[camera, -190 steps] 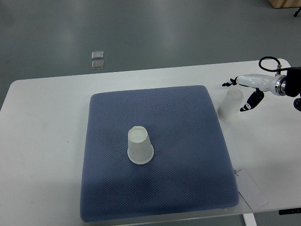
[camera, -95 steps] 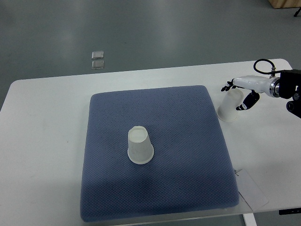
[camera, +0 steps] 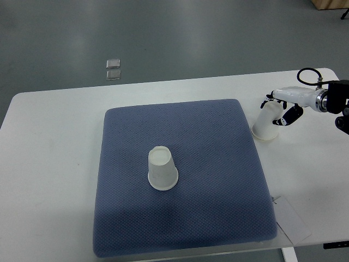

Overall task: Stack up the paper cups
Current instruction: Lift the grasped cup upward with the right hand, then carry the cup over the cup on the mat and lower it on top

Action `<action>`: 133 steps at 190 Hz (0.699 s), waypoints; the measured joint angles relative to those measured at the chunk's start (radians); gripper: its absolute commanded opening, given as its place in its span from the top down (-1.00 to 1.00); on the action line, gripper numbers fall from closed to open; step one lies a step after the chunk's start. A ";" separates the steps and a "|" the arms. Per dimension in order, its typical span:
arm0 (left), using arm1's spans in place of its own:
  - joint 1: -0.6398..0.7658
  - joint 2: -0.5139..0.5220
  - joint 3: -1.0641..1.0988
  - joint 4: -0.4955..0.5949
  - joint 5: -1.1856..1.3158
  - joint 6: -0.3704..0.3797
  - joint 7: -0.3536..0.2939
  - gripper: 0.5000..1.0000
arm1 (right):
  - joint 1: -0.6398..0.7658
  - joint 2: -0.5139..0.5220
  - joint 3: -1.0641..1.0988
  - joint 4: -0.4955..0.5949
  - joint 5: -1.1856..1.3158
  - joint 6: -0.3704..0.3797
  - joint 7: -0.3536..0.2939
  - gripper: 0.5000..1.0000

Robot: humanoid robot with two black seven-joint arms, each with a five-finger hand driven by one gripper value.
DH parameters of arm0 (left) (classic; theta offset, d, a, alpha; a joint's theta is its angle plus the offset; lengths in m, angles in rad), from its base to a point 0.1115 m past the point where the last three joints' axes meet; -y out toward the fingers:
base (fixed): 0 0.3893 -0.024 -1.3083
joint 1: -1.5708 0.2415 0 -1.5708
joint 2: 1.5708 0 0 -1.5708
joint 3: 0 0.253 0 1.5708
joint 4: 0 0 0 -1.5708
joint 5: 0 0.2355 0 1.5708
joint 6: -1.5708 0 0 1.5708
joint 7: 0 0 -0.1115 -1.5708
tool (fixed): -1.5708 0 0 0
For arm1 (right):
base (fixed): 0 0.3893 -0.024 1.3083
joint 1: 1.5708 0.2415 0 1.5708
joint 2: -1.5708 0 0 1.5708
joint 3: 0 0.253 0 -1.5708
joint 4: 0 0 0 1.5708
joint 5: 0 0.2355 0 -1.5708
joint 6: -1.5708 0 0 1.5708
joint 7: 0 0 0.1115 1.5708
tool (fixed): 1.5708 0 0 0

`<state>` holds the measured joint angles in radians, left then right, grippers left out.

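From the top view we see a white desk [camera: 54,164] carrying a blue mat [camera: 218,191]. An upside-down paper cup [camera: 162,169] stands near the middle of the mat. A second paper cup [camera: 266,124], also upside down, sits on the bare desk just beside the mat's right edge, tilted a little. Our right hand [camera: 279,111] reaches in from the right edge and has its dark fingers [camera: 293,115] curled around this second cup's upper part, clamped on it. A white card [camera: 292,218] lies at the desk's near right corner.
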<state>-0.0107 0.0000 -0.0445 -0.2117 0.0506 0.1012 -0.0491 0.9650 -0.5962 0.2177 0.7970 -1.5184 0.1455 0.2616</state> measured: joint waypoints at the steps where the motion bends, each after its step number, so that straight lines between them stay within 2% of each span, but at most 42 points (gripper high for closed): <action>1: 0.000 0.000 0.000 0.000 0.000 0.000 0.000 -1.00 | 0.002 -0.001 0.000 0.001 0.000 0.000 0.001 1.00; 39: 0.000 0.000 0.000 0.000 0.000 0.000 0.000 -1.00 | 0.121 -0.076 0.017 0.082 0.022 0.015 0.058 1.00; 70: 0.000 0.000 0.000 0.000 0.000 0.000 0.000 -1.00 | 0.248 -0.126 0.019 0.177 0.041 0.088 0.170 1.00; 103: 0.000 0.000 0.000 0.000 0.000 0.000 0.000 -1.00 | 0.339 -0.113 0.020 0.247 0.045 0.122 0.202 1.00; 133: 0.000 0.000 0.000 0.000 0.000 0.000 0.000 -1.00 | 0.397 -0.045 0.020 0.305 0.050 0.161 0.216 1.00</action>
<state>-0.0109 0.0000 -0.0445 -0.2117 0.0506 0.1012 -0.0491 1.3617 -0.6415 0.2377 1.1019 -1.4684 0.3062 0.4775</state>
